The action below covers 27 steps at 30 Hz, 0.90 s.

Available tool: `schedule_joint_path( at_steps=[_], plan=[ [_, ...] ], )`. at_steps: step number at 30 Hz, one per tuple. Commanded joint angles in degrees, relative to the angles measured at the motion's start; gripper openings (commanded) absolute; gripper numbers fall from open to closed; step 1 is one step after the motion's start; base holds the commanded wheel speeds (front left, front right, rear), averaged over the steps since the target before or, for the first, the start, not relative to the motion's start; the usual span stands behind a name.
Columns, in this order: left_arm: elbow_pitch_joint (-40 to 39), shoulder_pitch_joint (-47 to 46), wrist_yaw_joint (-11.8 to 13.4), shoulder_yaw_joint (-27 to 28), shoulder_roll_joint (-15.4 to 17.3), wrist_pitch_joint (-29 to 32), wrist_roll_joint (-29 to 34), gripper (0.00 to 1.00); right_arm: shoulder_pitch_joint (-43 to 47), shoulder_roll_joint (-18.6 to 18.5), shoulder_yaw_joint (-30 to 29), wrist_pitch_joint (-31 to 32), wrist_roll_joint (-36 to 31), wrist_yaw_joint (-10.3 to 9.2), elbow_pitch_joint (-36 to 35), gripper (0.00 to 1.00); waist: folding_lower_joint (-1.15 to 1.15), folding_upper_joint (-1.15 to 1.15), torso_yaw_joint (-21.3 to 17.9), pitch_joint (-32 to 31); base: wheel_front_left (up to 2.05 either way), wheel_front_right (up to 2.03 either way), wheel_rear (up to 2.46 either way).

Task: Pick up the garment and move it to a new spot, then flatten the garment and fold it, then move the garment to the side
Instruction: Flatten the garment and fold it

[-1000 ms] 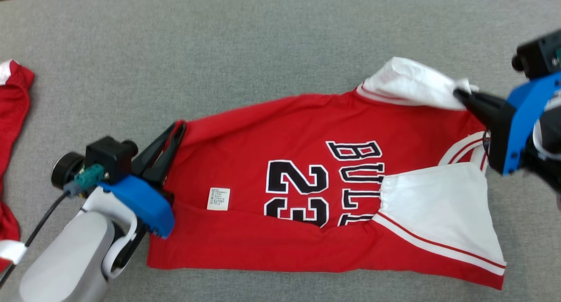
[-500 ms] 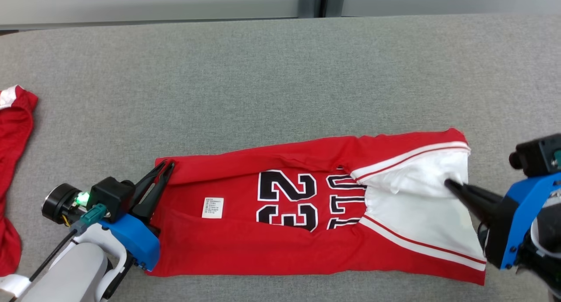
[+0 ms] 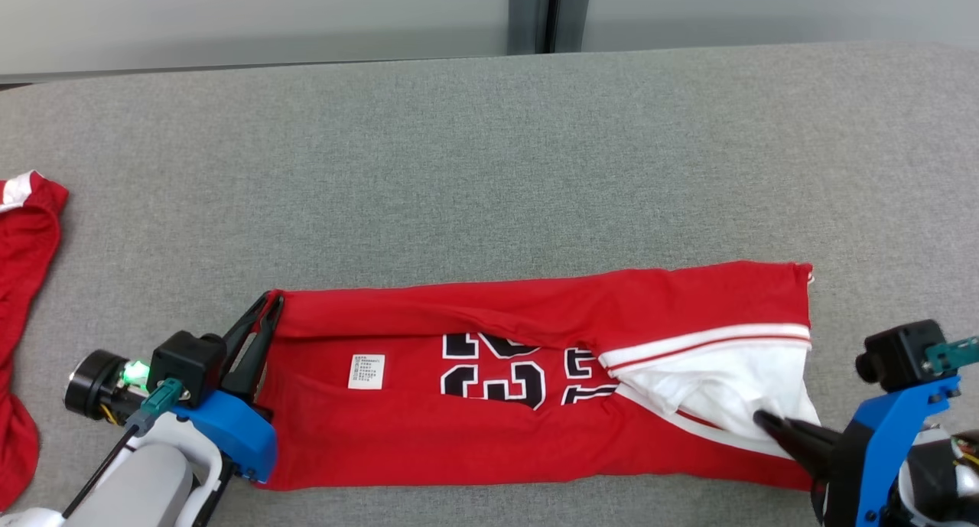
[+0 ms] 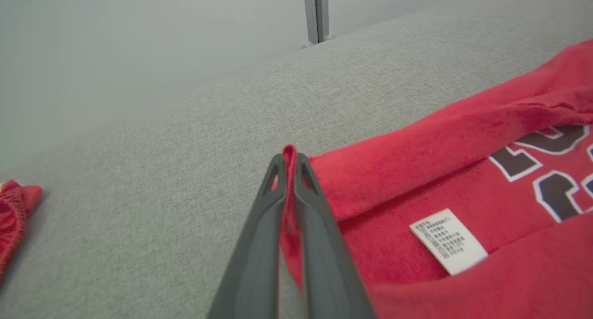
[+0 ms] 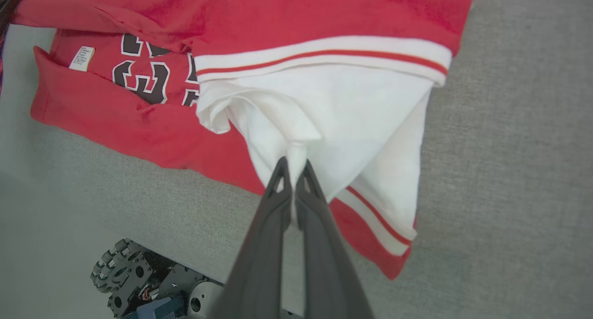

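Observation:
The garment (image 3: 474,435) is a red jersey with black numbers, white sleeves and a white care label (image 3: 365,371). It lies stretched left to right near the table's front edge, its far long edge folded toward me over the print. My left gripper (image 3: 269,307) is shut on the red hem corner (image 4: 289,158) at the garment's left end. My right gripper (image 3: 763,420) is shut on a pinch of white sleeve fabric (image 5: 296,148) at the right end. In the right wrist view the garment (image 5: 139,120) spreads up and left of the fingers.
A second red garment (image 3: 23,297) lies at the table's left edge and shows as a red scrap (image 4: 14,208) in the left wrist view. The grey table (image 3: 489,167) stretches wide behind the jersey. My wheeled base (image 5: 139,282) sits below the front edge.
The right gripper has carried its pinch of white fabric toward me, folding the garment's far side over the numbers and the white sleeve. The head camera has tilted, so the table's far edge shows now.

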Motion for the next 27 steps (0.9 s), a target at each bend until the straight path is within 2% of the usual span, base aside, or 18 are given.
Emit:
schedule_joint_path(
  at_steps=[1,2,3,8,14,20,24,27],
  plan=[
    [0.32,0.89,0.44,0.62,-0.5,-0.32,-0.58,0.49,1.04,0.67,-0.08,0.46,-0.18,0.03,-0.26,0.04,0.01,0.0,-0.02,-0.19,0.0,0.0,0.0],
    [0.53,1.21,0.68,1.05,-0.89,-0.53,-0.96,0.95,1.53,1.24,-0.09,0.85,-0.41,0.03,-0.35,0.49,0.01,0.0,-0.03,-0.34,0.0,0.0,0.0],
    [0.71,1.62,0.78,1.52,-1.34,-0.6,-1.54,1.0,1.85,1.89,-0.39,0.92,-0.7,0.03,-0.34,1.0,0.01,0.0,-0.03,-0.56,0.0,0.0,0.0],
    [-0.41,4.8,2.67,6.09,-4.63,-0.95,-5.38,1.0,2.4,3.8,-0.66,-1.99,-2.23,0.03,-0.73,1.0,0.01,0.0,0.27,-2.0,0.0,0.0,0.0],
    [-7.39,10.37,4.71,16.49,-10.1,-0.95,-6.59,1.0,1.5,5.12,-2.98,-11.34,-4.91,0.03,0.59,1.0,0.01,0.0,1.2,-4.34,0.0,0.0,0.0],
    [-11.3,14.69,4.1,23.34,-14.37,-0.97,-1.95,1.0,1.49,7.12,-7.57,-20.38,-7.07,0.03,3.63,1.0,0.01,0.0,2.45,-7.0,0.0,0.0,0.0],
    [-10.58,16.07,3.14,25.08,-15.61,-0.98,0.57,1.0,1.09,7.87,-10.6,-25.47,-9.05,0.03,6.7,1.0,0.01,0.0,2.94,-8.35,0.0,0.0,0.0],
    [-9.78,16.58,2.57,26.07,-16.17,-0.98,1.13,1.0,-0.12,8.26,-12.56,-28.68,-9.74,0.03,11.53,1.0,0.01,0.0,3.04,-8.88,0.0,0.0,0.0]
  ],
)
